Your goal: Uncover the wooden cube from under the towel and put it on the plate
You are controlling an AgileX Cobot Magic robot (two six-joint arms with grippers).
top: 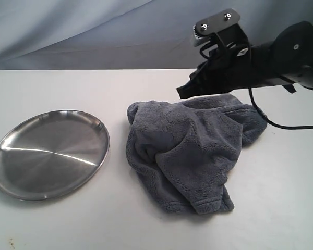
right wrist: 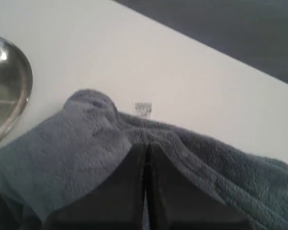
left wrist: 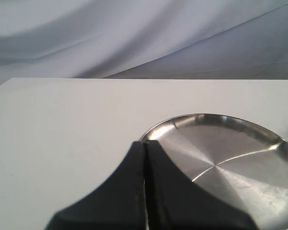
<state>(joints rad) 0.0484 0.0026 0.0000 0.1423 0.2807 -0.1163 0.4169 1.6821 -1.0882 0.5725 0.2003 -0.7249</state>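
**Exterior view: towel heaped mid-table, cube out of sight**

The towel (top: 188, 151) lies bunched on the white table (top: 68, 88), just right of the plate (top: 47, 153) and apart from it. The wooden cube shows in no view; it may sit under the fleece mound. The right gripper (top: 181, 92) hangs at the towel's far edge, jaws pressed together with nothing between them; whether its tips touch the fleece is unclear. The left gripper (left wrist: 145, 144) is likewise closed on nothing, beside the plate's rim.
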